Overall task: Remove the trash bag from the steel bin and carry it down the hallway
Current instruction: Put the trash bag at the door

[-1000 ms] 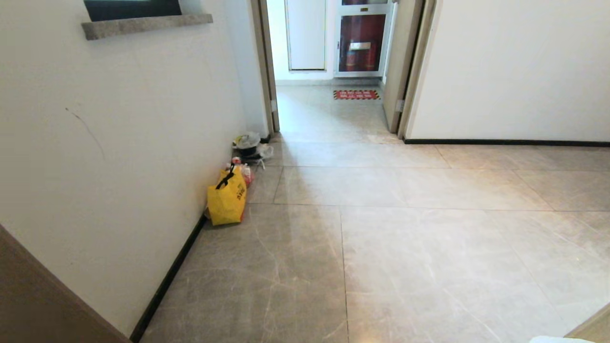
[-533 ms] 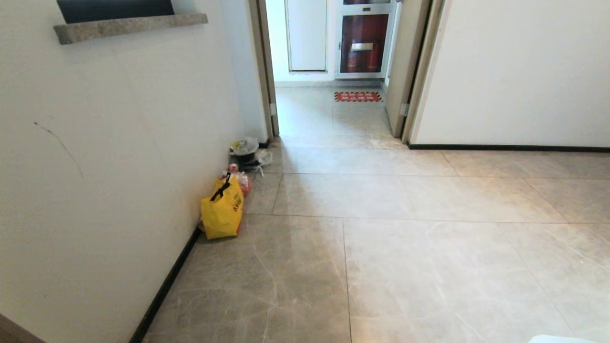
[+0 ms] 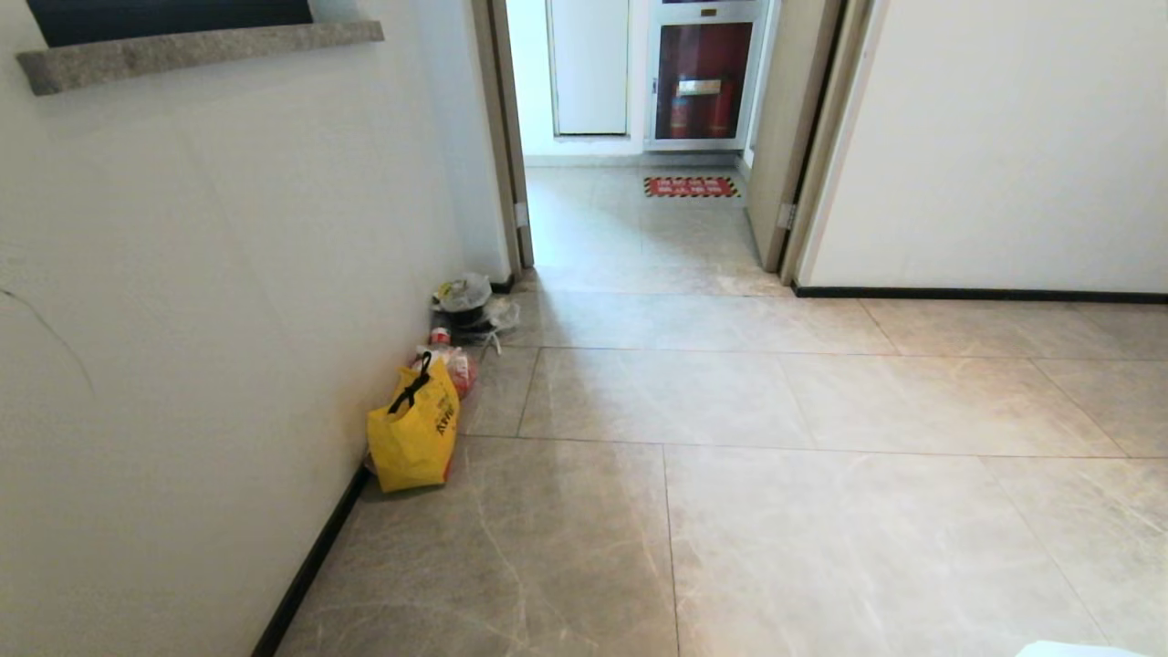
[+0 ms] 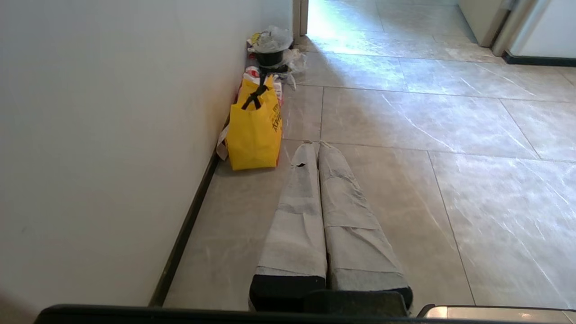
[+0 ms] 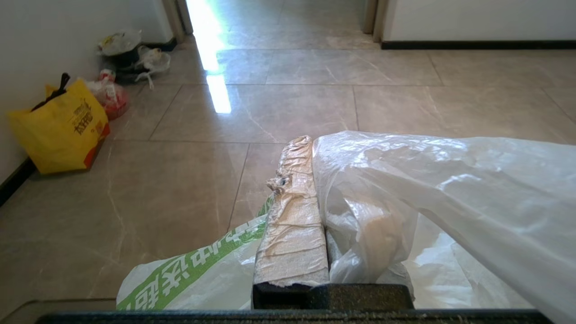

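While the left tool point(image 4: 317, 148) points forward shut and empty, the right tool point(image 5: 310, 148) clamps the trash bag point(image 5: 432, 198).

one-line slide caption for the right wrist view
Right end effector shut on trash bag above hallway floor.

left gripper point(image 4: 318, 145) fingers: two long flat bars, wrapped in wrinkled pale grey tape in overlapping bands, one small dark tear near a tip
left gripper base: black block under the fingers, with a black housing edge along 6 o'clock of its wrist view
right gripper point(image 5: 303, 140) finger: one long bar in crinkled, shiny beige-grey tape, frayed at mid-length
right gripper base: black block and black housing edge at 6 o'clock
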